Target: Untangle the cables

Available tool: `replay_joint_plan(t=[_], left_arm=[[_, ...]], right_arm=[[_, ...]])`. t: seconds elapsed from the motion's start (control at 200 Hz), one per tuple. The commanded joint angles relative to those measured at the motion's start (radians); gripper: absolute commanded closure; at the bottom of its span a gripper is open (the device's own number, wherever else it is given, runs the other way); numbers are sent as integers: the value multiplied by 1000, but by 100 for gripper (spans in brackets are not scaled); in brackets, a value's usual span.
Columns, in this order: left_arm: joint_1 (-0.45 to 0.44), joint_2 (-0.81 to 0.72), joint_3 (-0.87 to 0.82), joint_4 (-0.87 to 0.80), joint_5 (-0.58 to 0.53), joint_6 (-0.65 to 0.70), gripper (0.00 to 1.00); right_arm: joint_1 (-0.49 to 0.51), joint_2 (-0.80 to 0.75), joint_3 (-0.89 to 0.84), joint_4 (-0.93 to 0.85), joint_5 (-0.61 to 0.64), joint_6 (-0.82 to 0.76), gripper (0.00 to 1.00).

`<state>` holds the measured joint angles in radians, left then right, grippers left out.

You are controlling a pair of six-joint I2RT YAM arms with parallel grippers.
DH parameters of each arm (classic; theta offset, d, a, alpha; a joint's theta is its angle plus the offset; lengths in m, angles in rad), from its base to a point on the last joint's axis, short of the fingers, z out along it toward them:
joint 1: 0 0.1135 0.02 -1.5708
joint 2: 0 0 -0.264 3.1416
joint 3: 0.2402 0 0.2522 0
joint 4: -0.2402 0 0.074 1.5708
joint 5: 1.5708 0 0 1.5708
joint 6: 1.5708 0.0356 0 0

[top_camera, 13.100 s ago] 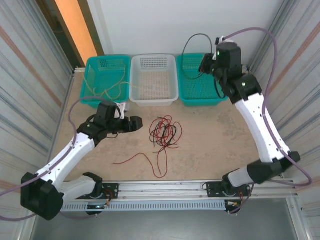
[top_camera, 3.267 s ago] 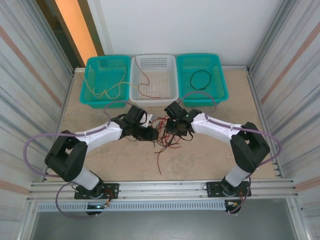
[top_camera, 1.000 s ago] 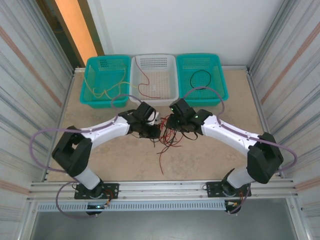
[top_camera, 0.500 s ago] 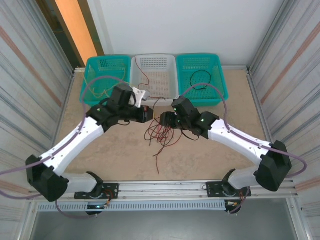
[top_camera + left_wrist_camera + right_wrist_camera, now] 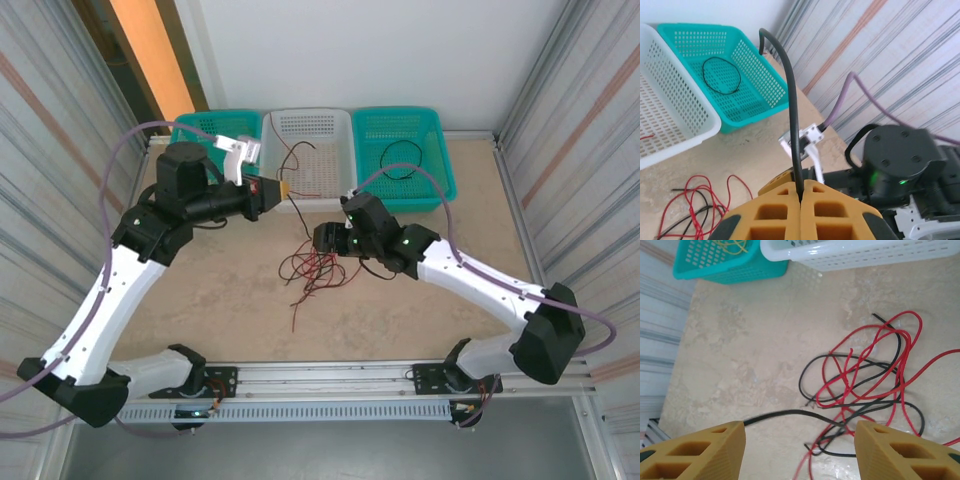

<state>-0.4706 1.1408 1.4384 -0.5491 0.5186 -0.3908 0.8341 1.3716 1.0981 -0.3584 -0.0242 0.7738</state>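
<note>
Left hand (image 5: pixel 800 192): clamped on a black cable (image 5: pixel 791 100), which rises from the seam between the two yellow fingers and bends over at its top end. In the overhead view this hand is lifted clear of the worktop (image 5: pixel 450 235), out in front of the white basket (image 5: pixel 330 150).
Right hand (image 5: pixel 800 429): fingers stand well apart with a black strand running across the gap between them. It hangs low over the middle of the worktop, just beside the tangle of cables (image 5: pixel 865 375).
Tangle of cables: red and black strands looped through one another, lying flat near the middle of the worktop. One red tail trails off toward the near edge.
Loose black strand (image 5: pixel 785 413): runs out of the tangle toward one finger of the right hand and slips out of sight under it. Whether it touches the finger cannot be told.
White basket: at the middle of the far edge, with a single red cable (image 5: pixel 290 165) in it.
Right teal basket (image 5: pixel 430 135): at the far edge toward the right corner, touching the white basket. A black loop (image 5: pixel 400 158) lies on its floor.
Left teal basket (image 5: pixel 205 122): at the far left corner, partly hidden behind the left arm. A yellow cable (image 5: pixel 732 245) shows inside it.
Worktop: beige, with a stone-like mottling.
</note>
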Motion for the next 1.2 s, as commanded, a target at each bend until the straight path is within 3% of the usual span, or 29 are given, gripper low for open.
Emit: replay_joint_plan(t=[0.0,0.195,0.481,0.787,0.912,1.193], left_arm=[[42,-35,44,103,78,-77,100],[142,-71,54,277,185,-238,100],[168,-61,119,250,180,-238,100],[174,-50,24,248,219,-264,100],[174,-38,-40,236,274,-266,100],[173,-49,-224,237,375,-289,100]], right_arm=[[10,55,5,-2,-9,-11,43],[10,124,-42,65,-38,24,44],[-24,153,-117,85,20,90,50],[40,-163,19,-161,303,-127,41],[66,-227,81,-188,302,-218,34],[135,-182,206,-220,266,-310,33]])
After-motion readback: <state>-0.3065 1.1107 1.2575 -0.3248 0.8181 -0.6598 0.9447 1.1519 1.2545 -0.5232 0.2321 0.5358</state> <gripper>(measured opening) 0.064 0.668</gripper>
